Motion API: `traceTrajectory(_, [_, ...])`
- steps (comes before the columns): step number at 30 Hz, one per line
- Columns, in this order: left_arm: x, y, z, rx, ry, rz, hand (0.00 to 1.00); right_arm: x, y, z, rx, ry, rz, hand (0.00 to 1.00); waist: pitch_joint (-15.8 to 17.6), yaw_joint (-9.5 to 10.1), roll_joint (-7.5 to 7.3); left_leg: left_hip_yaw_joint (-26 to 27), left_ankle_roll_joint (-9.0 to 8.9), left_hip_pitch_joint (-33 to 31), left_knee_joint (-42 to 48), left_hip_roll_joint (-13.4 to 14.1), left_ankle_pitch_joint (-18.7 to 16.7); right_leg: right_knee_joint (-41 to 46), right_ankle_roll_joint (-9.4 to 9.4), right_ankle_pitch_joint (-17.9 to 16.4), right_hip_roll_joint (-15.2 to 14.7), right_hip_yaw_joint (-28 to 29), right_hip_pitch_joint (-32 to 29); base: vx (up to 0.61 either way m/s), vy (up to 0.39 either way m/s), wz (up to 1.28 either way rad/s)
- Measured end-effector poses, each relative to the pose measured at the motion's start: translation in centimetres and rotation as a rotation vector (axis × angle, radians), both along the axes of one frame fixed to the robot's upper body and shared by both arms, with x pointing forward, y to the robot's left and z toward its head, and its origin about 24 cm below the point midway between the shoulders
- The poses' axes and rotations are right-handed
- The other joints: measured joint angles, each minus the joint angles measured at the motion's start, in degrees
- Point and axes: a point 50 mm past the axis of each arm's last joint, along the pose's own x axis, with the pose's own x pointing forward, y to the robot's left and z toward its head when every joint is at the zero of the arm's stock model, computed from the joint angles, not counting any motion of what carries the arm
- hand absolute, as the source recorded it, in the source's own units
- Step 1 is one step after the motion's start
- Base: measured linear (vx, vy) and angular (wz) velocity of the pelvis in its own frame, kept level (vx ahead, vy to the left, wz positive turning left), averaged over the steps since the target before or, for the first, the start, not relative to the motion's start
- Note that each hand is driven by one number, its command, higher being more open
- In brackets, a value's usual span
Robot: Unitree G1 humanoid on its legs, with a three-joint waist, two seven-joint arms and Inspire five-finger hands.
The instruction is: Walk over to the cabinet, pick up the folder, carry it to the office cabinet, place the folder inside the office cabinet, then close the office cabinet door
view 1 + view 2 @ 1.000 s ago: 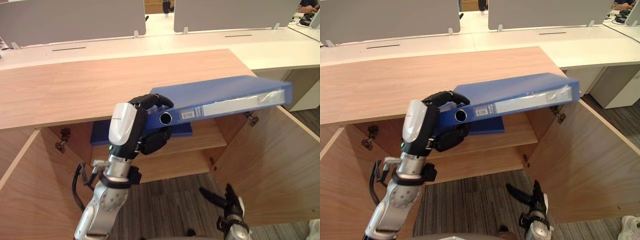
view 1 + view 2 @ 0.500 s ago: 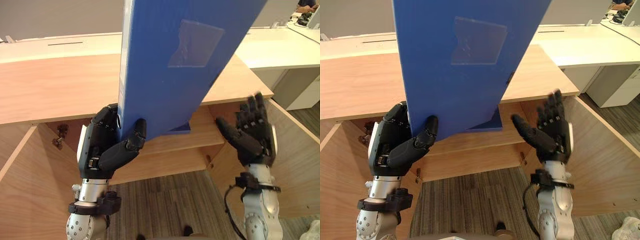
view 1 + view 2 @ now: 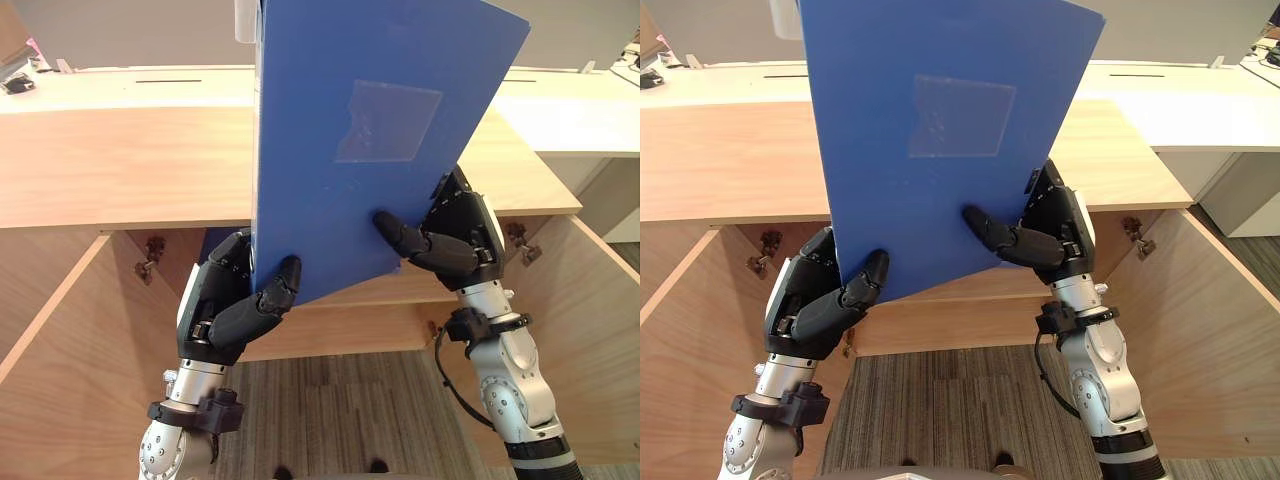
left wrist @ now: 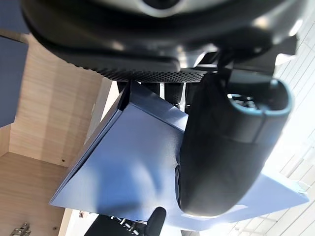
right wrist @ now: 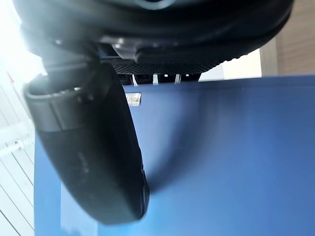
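A large blue folder [image 3: 370, 150] stands upright in front of the open wooden cabinet [image 3: 120, 160], held between both hands. My left hand [image 3: 225, 305] grips its lower left corner, thumb on the front face and fingers behind. My right hand [image 3: 455, 235] pinches the right edge higher up, thumb laid across the front cover. In the left wrist view the thumb [image 4: 226, 147] presses on the blue cover [image 4: 118, 167]. The right wrist view shows the right thumb [image 5: 88, 157] flat against the folder [image 5: 221, 157].
Both cabinet doors hang open, the left door [image 3: 60, 380] and the right door [image 3: 590, 330] flanking my arms. An inner shelf [image 3: 350, 325] runs behind the folder, with a corner of another blue folder [image 3: 213, 243] on it. White desks [image 3: 1180, 100] stand beyond.
The folder has swung from lying sideways in my left hand to standing upright. My right hand rose from low down and took hold of its right edge.
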Motion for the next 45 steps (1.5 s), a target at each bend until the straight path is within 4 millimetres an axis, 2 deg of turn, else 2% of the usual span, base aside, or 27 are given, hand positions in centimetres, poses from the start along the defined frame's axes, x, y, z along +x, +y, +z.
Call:
traceTrajectory(6, [0.0, 0.7, 0.1, -0.023, 0.002, 0.036, 0.0, 0.3, 0.6, 0.7, 0.0, -0.032, 0.032, 0.0, -0.21, 0.24, 0.06, -0.48, 0.19, -0.09, -0.02, -0.03, 0.23, 0.0, -0.01, 0.0, -0.06, -0.31, 0.18, -0.05, -0.036, 0.04])
traceTrajectory(7, [0.0, 0.9, 0.1, -0.017, 0.0, 0.045, 1.0, 0.3, 0.9, 0.7, 0.0, -0.035, 0.043, 0.0, -0.27, 0.25, 0.12, -0.83, 0.24, -0.27, -0.02, -0.06, 0.33, 0.0, -0.01, 0.0, -0.1, -0.48, 0.18, -0.03, -0.025, 0.08])
traceTrajectory(12, [0.0, 1.3, 0.1, -0.022, -0.009, 0.096, 1.0, 0.0, 2.0, 0.9, 0.014, -0.064, 0.071, 0.0, -1.16, 0.5, 0.55, -2.02, 0.24, -0.84, -0.02, -0.08, 0.77, 0.0, -0.03, 0.01, -0.16, -1.44, 0.2, -0.03, -0.032, 0.13])
traceTrajectory(17, [0.2, 3.2, 0.1, 0.044, -0.028, 0.279, 1.0, -0.1, 2.8, 1.0, -0.012, -0.088, 0.061, 0.0, -1.35, 1.53, 0.79, -2.53, 0.14, -0.94, -0.09, -0.06, 1.12, 0.0, -0.06, -0.01, -0.16, -1.77, 0.39, -0.06, -0.038, 0.08])
traceTrajectory(18, [0.0, 6.3, -2.8, 0.045, 0.1, 0.508, 1.0, -0.1, 2.9, 1.2, -0.04, -0.107, -0.002, 0.0, -1.22, 1.52, 1.02, -3.35, -0.34, -1.37, -0.35, -0.04, 1.16, 0.28, -0.37, -0.22, -0.15, -2.21, 0.32, -0.13, -0.06, 0.17])
traceTrajectory(23, [-1.1, 8.2, -5.2, 0.007, 0.216, 0.664, 1.0, 0.0, 1.8, 1.5, -0.027, -0.116, -0.071, 0.0, -1.19, 1.58, 1.18, -3.63, -0.63, -1.57, -0.35, 0.07, 1.44, 0.49, -1.28, -0.88, -0.02, -2.68, 0.17, -0.04, -0.033, 0.06])
traceTrajectory(25, [-1.7, 8.8, -8.5, 0.02, 0.36, 0.682, 1.0, 0.0, 1.3, 1.5, -0.034, -0.117, -0.093, 0.0, -1.8, 1.48, 2.16, -3.91, -0.67, -2.17, -0.36, 0.07, 1.58, 0.49, -1.45, -1.03, -0.02, -3.0, -0.35, -0.01, -0.012, 0.03])
traceTrajectory(26, [-2.4, 8.9, -11.2, 0.052, 0.499, 0.684, 1.0, 0.0, 1.2, 1.5, -0.039, -0.116, -0.097, 0.0, -2.08, 1.4, 2.64, -3.74, -0.59, -2.52, -0.37, 0.06, 1.73, 0.45, -1.46, -1.05, -0.02, -3.0, -0.85, 0.0, -0.02, -0.03])
traceTrajectory(27, [-2.7, 8.9, -12.6, 0.066, 0.572, 0.678, 1.0, 0.0, 1.2, 1.5, -0.04, -0.115, -0.098, 0.0, -2.07, 1.4, 2.75, -3.61, -0.6, -2.61, -0.36, 0.07, 1.81, 0.38, -1.46, -1.08, -0.01, -3.0, -0.97, 0.0, -0.021, -0.08])
traceTrajectory(29, [-5.2, 8.1, -17.8, 0.086, 0.869, 0.64, 1.0, 0.1, 1.4, 1.0, -0.068, -0.097, -0.099, 0.0, -2.01, 1.2, 2.54, -3.42, -0.47, -2.74, -0.37, 0.15, 2.05, 0.18, -1.57, -1.15, 0.33, -2.97, -1.13, -0.01, -0.029, -0.06])
traceTrajectory(31, [-7.0, 7.4, -20.4, 0.094, 1.035, 0.608, 1.0, 0.2, 1.8, 0.5, -0.097, -0.075, -0.086, 0.0, -2.07, 1.03, 2.28, -3.27, -0.52, -2.88, -0.36, 0.35, 2.07, 0.18, -1.72, -1.25, 0.55, -2.89, -1.36, 0.0, -0.029, -0.04])
traceTrajectory(33, [-9.9, 6.3, -23.4, 0.127, 1.246, 0.553, 1.0, 0.5, 3.1, -1.0, -0.167, -0.021, -0.04, 0.0, -2.06, 1.04, 2.08, -3.18, -0.83, -3.67, -0.34, 0.86, 2.29, 0.09, -1.78, -1.28, 0.77, -2.52, -2.13, -0.01, -0.05, -0.02])
traceTrajectory(36, [-12.1, 6.0, -25.0, 0.195, 1.389, 0.5, 1.0, 0.5, 5.1, -3.8, -0.291, 0.067, 0.041, 0.0, -1.32, 1.7, 1.37, -3.1, -1.09, -4.64, 0.11, 1.4, 2.46, 0.37, -1.97, -1.37, 1.12, -2.41, -3.17, -0.02, -0.038, 0.0])
traceTrajectory(38, [-11.7, 6.7, -25.2, 0.234, 1.404, 0.487, 1.0, 0.7, 7.0, -4.9, -0.39, 0.084, 0.116, 0.0, 1.65, 1.92, 0.38, -3.37, -1.64, -7.98, 4.55, 2.26, 1.15, 2.54, -2.55, -1.74, 1.09, -2.45, -5.38, -0.07, -0.039, 0.04])
traceTrajectory(39, [-10.6, 7.3, -25.2, 0.257, 1.388, 0.483, 1.0, 1.1, 8.3, -5.2, -0.459, 0.07, 0.164, 0.0, 4.26, 2.21, 0.08, -3.6, -1.65, -12.36, 10.55, 3.24, -1.07, 4.81, -3.12, -2.11, 1.29, -2.43, -8.05, -0.15, -0.067, 0.0])
traceTrajectory(40, [-9.2, 7.5, -25.0, 0.262, 1.361, 0.481, 1.0, 1.5, 9.0, -5.3, -0.516, 0.056, 0.192, 0.0, 6.18, 2.61, 0.46, -3.93, -1.59, -16.1, 15.75, 4.22, -2.95, 6.89, -3.49, -2.44, 1.64, -2.49, -10.37, -0.21, -0.079, 0.0])
traceTrajectory(41, [-7.4, 7.7, -24.7, 0.268, 1.314, 0.482, 1.0, 2.0, 9.8, -5.5, -0.586, 0.046, 0.216, 0.0, 8.16, 3.23, 1.46, -4.65, -1.57, -20.7, 21.41, 5.61, -4.9, 9.64, -3.82, -3.02, 2.25, -2.69, -13.51, -0.19, -0.053, 0.04])
traceTrajectory(42, [-6.6, 7.7, -24.5, 0.272, 1.293, 0.481, 1.0, 2.3, 10.1, -5.6, -0.625, 0.043, 0.225, 0.0, 9.04, 3.35, 1.94, -5.04, -1.54, -22.56, 23.67, 6.14, -5.64, 11.18, -3.83, -3.58, 2.4, -3.01, -14.81, -0.19, -0.018, 0.1])
traceTrajectory(44, [-4.3, 7.8, -23.7, 0.3, 1.216, 0.47, 1.0, 3.0, 10.9, -5.6, -0.719, 0.019, 0.241, 0.0, 13.62, 3.83, 2.76, -5.68, -1.55, -27.07, 30.03, 7.12, -8.14, 19.22, -3.81, -7.06, 1.99, -3.19, -19.87, -0.19, 0.021, 0.09])
traceTrajectory(45, [-3.9, 7.8, -23.6, 0.298, 1.2, 0.472, 1.0, 3.2, 11.0, -5.4, -0.733, 0.009, 0.24, 0.0, 14.03, 3.89, 2.78, -5.84, -1.78, -28.83, 31.66, 7.2, -8.97, 21.46, -3.77, -8.02, 1.79, -3.14, -21.96, -0.2, 0.033, 0.07])
